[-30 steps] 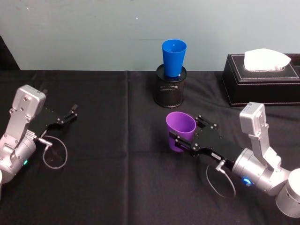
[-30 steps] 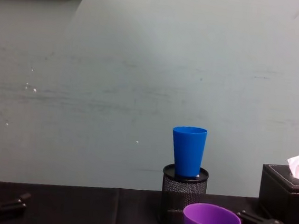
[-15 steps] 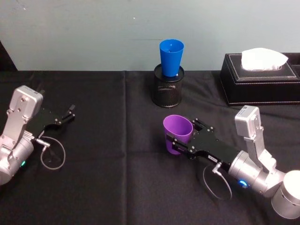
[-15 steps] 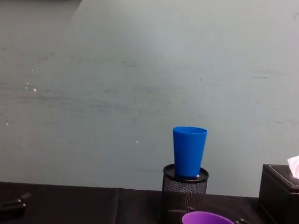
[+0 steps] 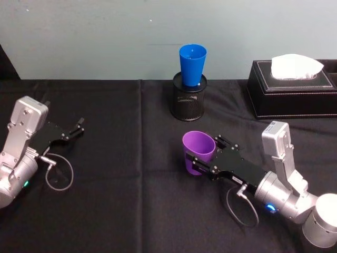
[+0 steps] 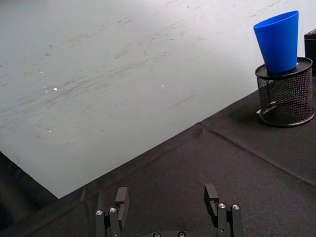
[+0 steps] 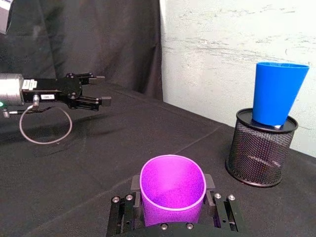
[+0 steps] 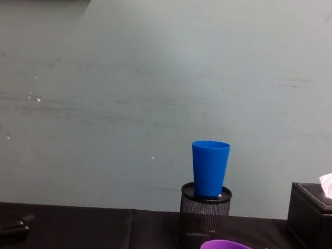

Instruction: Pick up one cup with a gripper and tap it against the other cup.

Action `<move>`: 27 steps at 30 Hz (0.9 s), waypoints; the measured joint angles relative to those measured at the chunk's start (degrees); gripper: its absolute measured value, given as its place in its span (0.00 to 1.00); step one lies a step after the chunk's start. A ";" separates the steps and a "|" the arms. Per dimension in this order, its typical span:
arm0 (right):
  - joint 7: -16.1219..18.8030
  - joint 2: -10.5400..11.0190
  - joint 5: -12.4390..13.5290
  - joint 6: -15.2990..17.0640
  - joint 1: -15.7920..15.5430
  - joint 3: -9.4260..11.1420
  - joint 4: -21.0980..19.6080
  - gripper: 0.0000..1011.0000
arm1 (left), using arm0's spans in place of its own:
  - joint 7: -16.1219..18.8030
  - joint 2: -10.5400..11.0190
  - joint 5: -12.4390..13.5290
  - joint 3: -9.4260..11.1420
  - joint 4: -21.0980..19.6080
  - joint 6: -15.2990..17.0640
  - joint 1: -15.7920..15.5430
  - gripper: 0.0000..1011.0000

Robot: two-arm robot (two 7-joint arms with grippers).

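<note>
The right gripper (image 7: 173, 210) pinches the purple cup (image 5: 198, 153) between its jaws; the left gripper's (image 6: 166, 205) jaws are spread.

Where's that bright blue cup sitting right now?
The blue cup stands upright in the top of the black wire-mesh pen holder at the back of the table, left of the tissue box.

**My two arms, as they look**

I see silver-grey jointed arms ending in black long-fingered grippers: left gripper (image 5: 79, 128), right gripper (image 5: 202, 158). Each has a boxy silver wrist block, a looping grey cable, small silver screws; the right carries a white label and blue glow.
</note>
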 joint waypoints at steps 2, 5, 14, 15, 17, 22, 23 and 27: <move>0.03 -0.15 -0.04 -0.12 0.04 0.01 0.24 0.72 | 0.00 0.00 0.00 0.00 0.00 0.00 0.00 0.99; 0.02 -0.25 -0.08 -0.19 0.06 0.02 0.38 0.72 | 0.00 0.00 0.00 0.00 0.00 0.00 0.00 0.99; -0.02 -0.56 -0.29 -0.21 0.21 0.08 1.09 0.72 | 0.00 0.00 0.00 0.00 0.00 0.00 0.00 0.99; -0.03 -0.61 -0.33 -0.21 0.25 0.08 1.17 0.72 | 0.00 0.00 0.00 0.00 0.00 0.00 0.00 0.99; -0.03 -0.65 -0.37 -0.21 0.28 0.08 1.24 0.72 | 0.00 0.00 0.00 0.00 0.00 0.00 0.00 0.99; -0.21 -0.98 -0.54 -0.27 0.36 0.08 1.71 0.72 | 0.00 0.00 0.00 0.00 0.00 0.00 0.00 0.99; -0.22 -1.00 -0.55 -0.27 0.36 0.09 1.76 0.72 | 0.00 0.00 0.00 0.00 0.00 0.00 0.00 0.99; -0.28 -1.06 -0.60 -0.26 0.36 0.09 1.87 0.72 | 0.00 0.00 0.00 0.00 0.00 0.00 0.00 0.99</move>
